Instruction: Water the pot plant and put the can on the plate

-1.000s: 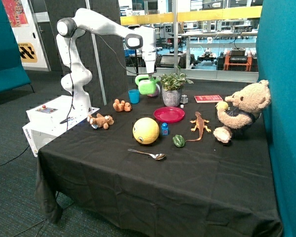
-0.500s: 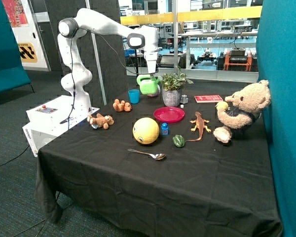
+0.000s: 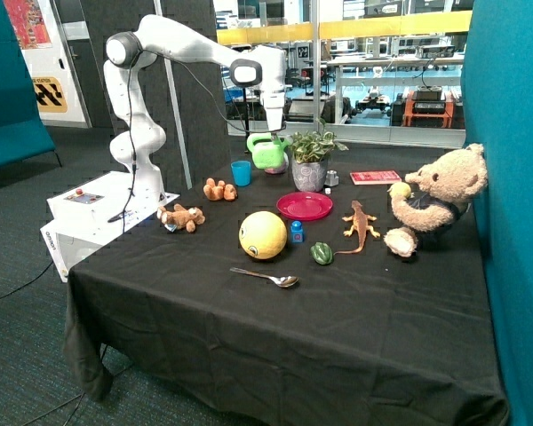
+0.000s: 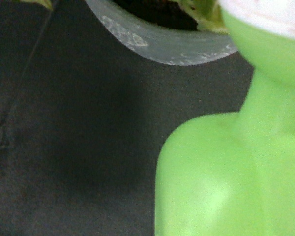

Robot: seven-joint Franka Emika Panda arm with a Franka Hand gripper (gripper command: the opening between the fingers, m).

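One relation governs the pour: the pincer [image 3: 273, 133] grips the green watering can [image 3: 268, 154] from above by its loop handle, aloft just left of the pot plant [image 3: 311, 160], white-tipped spout [image 4: 265, 12] reaching the pot's rim.

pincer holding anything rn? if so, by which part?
Yes: the pincer holds the can from above by its loop handle, lifted beside the pot plant, spout toward the pot.

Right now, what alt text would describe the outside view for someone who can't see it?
A white robot arm holds a green watering can in the air beside a pot plant on a black table, with a pink plate in front of the plant.
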